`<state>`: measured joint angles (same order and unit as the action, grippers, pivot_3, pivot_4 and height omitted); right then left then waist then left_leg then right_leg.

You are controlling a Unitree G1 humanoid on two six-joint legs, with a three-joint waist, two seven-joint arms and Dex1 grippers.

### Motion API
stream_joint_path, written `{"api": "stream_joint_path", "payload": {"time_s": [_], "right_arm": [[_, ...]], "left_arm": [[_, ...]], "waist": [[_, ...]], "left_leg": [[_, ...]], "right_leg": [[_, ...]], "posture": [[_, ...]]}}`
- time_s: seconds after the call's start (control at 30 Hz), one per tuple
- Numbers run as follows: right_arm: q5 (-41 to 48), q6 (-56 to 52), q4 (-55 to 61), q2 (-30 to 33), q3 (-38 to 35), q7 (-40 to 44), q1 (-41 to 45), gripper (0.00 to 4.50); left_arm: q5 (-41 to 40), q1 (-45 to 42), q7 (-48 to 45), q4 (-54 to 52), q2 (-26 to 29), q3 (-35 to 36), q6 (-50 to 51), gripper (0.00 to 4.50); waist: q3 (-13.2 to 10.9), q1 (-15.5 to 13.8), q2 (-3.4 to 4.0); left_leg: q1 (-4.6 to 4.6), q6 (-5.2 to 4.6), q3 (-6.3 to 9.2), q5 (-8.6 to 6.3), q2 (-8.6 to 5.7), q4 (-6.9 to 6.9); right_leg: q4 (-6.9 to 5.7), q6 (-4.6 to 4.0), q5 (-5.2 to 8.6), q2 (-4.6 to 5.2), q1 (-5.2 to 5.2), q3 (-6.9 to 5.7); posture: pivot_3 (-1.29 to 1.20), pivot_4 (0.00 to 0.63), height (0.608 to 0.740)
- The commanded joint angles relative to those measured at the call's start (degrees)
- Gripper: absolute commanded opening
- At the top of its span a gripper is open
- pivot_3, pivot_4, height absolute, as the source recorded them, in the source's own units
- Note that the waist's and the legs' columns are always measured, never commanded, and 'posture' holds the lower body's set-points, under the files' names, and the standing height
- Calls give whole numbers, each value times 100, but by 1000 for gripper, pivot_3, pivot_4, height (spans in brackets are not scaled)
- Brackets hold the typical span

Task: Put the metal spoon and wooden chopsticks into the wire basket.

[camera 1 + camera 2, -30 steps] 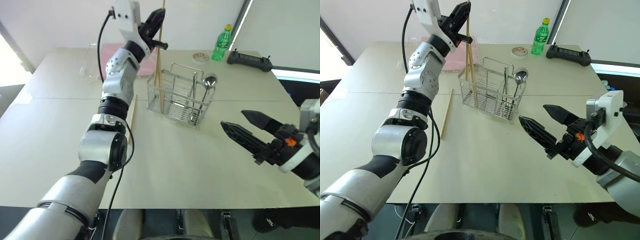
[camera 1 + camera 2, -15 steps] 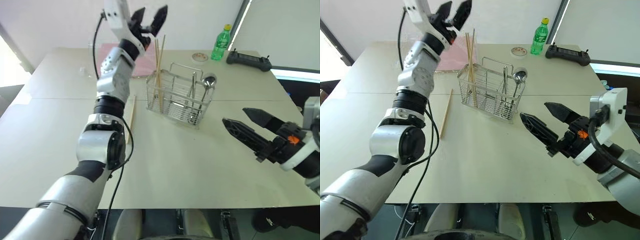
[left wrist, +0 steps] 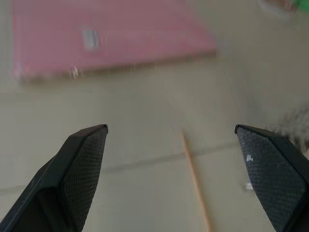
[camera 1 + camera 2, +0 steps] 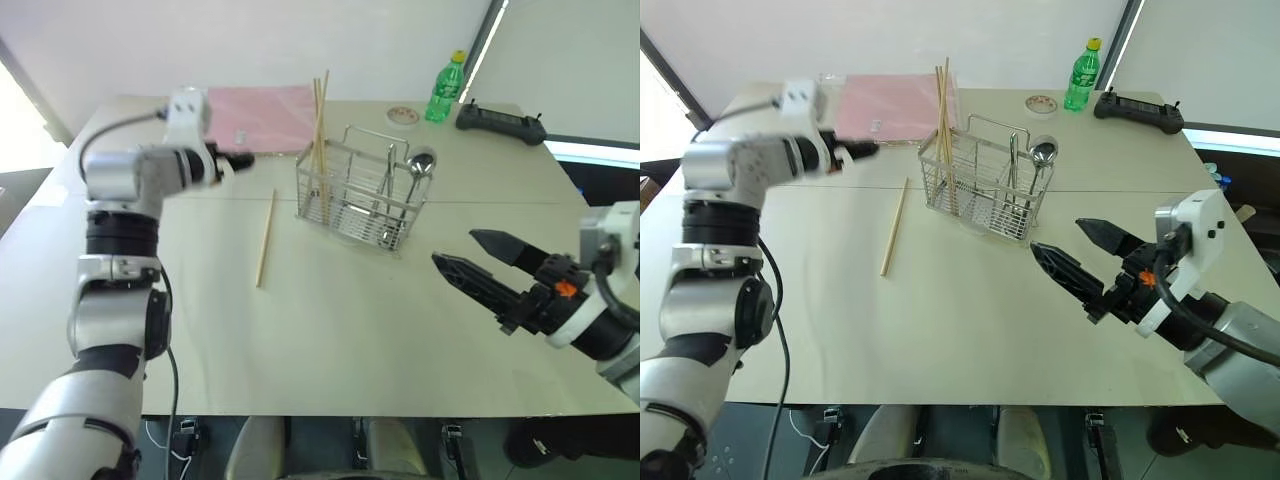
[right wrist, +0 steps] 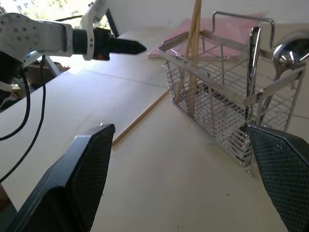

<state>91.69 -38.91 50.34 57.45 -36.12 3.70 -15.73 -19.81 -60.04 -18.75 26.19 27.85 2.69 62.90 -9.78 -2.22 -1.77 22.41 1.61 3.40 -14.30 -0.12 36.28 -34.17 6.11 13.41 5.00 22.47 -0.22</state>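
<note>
Stood with spoon [image 4: 1040,153] and several chopsticks [image 4: 943,120] upright in the wire basket [image 4: 985,190], one chopstick [image 4: 893,227] flat on the table [image 4: 970,330] beside it, left gripper [image 4: 862,150] wide open and empty above, likely for that pickup, right gripper [image 4: 1080,255] spread, empty, near the basket.

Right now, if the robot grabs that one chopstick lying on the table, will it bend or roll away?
The loose chopstick looks like a thin straight stick of pale wood, so it is probably stiff and very light. It lies flat on the smooth table, so a nudge might spin or slide it. Being so thin and low, it may slip out of the left gripper, whose fingers stand wide apart.
</note>
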Motion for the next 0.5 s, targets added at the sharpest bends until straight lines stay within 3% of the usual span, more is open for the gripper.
{"api": "stream_joint_path", "payload": {"time_s": [0.03,0.2,0.5], "right_arm": [[-46,-59,95,96,-141,416,-98,4500],[87,-85,238,116,-295,693,-266,4500],[131,104,605,-5,-221,534,-475,4500]], "left_arm": [[12,-78,-70,-648,-26,-130,425,4450],[240,109,-92,-439,-248,-353,226,4450],[965,-500,-481,2023,-822,-720,-1541,4450]], "waist": [[0,-1,-1],[3,2,5],[2,-2,4]], "left_leg": [[1,0,0,0,0,-3],[-3,0,-1,0,0,-9],[-3,0,-5,0,0,-1]], "right_leg": [[1,0,0,0,3,0],[1,-1,1,1,2,0],[5,-11,-3,4,1,0]], "posture": [[0,150,721],[0,150,721],[0,150,721]]}}
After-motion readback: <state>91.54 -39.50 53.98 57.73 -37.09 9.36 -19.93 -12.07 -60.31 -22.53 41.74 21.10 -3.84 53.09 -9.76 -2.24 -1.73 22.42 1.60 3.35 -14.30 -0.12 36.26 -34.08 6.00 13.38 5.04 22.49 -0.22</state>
